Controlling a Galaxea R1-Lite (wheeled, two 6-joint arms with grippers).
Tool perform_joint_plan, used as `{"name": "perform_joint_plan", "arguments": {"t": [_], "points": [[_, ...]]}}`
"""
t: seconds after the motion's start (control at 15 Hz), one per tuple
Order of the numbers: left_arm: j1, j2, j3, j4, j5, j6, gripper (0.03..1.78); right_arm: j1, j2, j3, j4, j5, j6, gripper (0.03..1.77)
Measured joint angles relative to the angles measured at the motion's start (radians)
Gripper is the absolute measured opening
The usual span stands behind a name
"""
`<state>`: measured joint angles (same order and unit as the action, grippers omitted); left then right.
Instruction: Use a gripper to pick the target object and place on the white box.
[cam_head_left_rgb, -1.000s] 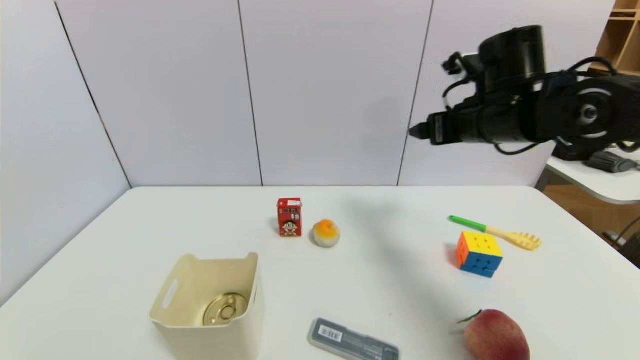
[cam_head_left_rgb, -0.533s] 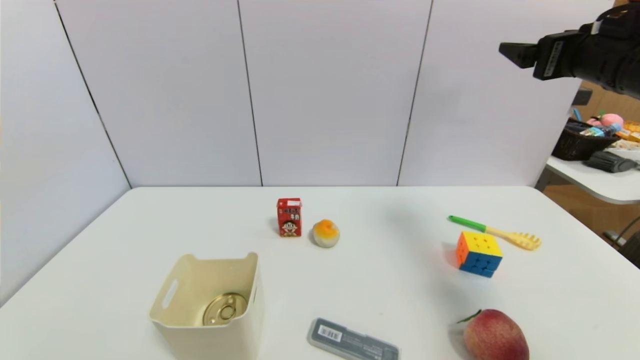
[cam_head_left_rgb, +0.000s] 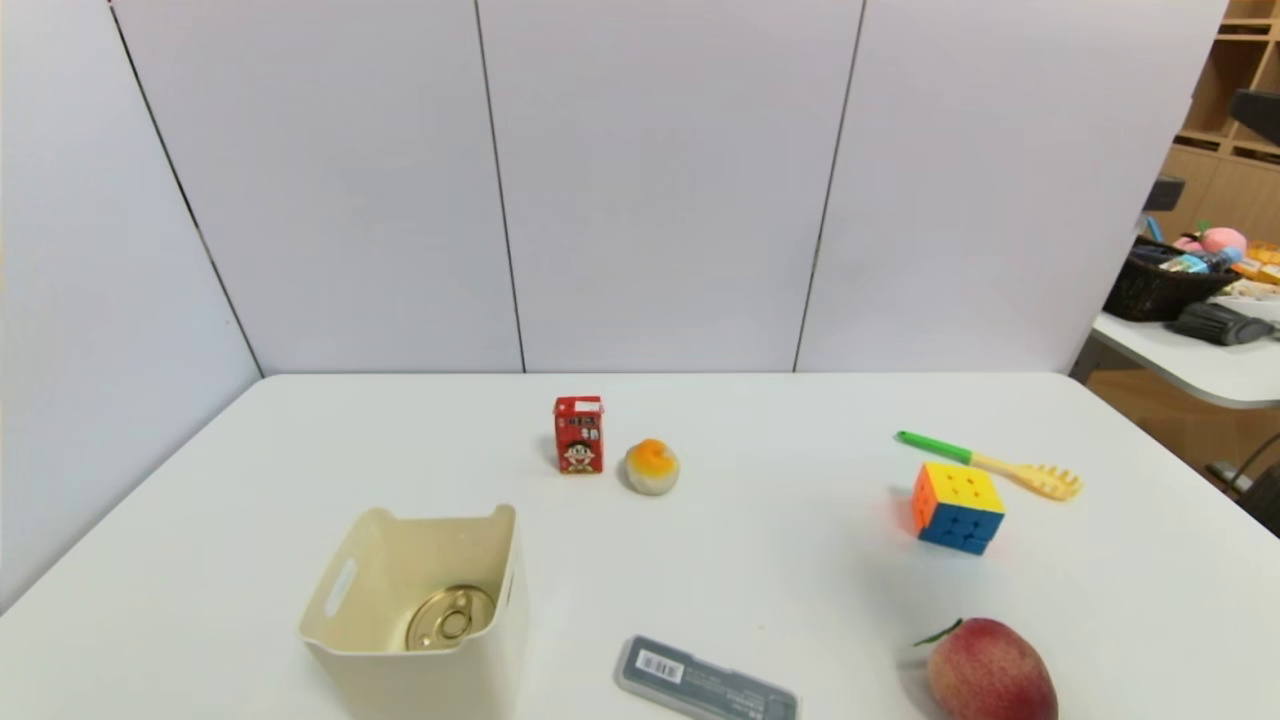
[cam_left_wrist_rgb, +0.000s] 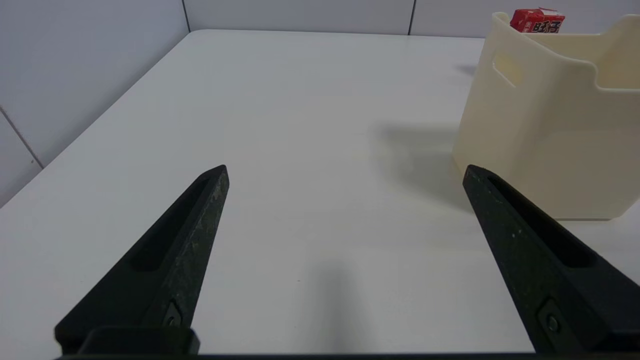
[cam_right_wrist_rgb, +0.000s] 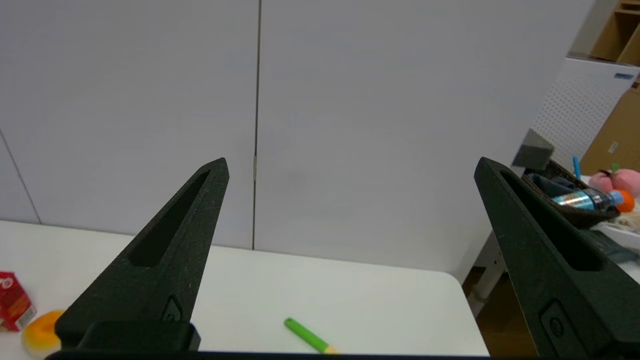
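The can (cam_head_left_rgb: 451, 618) lies inside the white box (cam_head_left_rgb: 352, 598) at the near left of the table (cam_head_left_rgb: 780, 560), its gold lid with a pull ring facing up; the box wall hides its sides and label, so only the lid shows. The box is cream, open-topped, with rounded corners and a slot handle in its left wall, and its near edge is cut off by the bottom of the head view. Just right of it a flat grey case (cam_head_left_rgb: 706, 688) and a reddish fruit (cam_head_left_rgb: 992, 670) are also clipped at the bottom. Farther back sit a colour cube (cam_head_left_rgb: 958, 506) and a green-handled pasta fork (cam_head_left_rgb: 990, 466) on the right, and a red drink carton (cam_head_left_rgb: 579, 433) beside a small orange-topped bun (cam_head_left_rgb: 652, 466) at the middle. Neither arm shows clearly in the head view. The left gripper (cam_left_wrist_rgb: 345, 175) hovers low over bare table beside the box, jaws spread wide, holding nothing. The right gripper (cam_right_wrist_rgb: 350, 167) is raised toward the wall, its 2 fingers (cam_right_wrist_rgb: 165, 250) spread wide and empty.
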<state>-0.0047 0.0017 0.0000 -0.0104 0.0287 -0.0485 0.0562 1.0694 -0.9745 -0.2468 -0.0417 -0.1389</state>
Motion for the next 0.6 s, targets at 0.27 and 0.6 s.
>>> {"name": "perform_joint_plan", "arguments": {"t": [0.27, 0.6], "points": [[0.000, 0.000, 0.000, 0.000, 0.000, 0.000, 1.69, -0.045, -0.323, 0.136, 0.172, 0.026, 0.026, 1.69], [0.000, 0.000, 0.000, 0.000, 0.000, 0.000, 1.69, -0.062, -0.696, 0.352, 0.351, 0.030, 0.031, 1.69]]}}
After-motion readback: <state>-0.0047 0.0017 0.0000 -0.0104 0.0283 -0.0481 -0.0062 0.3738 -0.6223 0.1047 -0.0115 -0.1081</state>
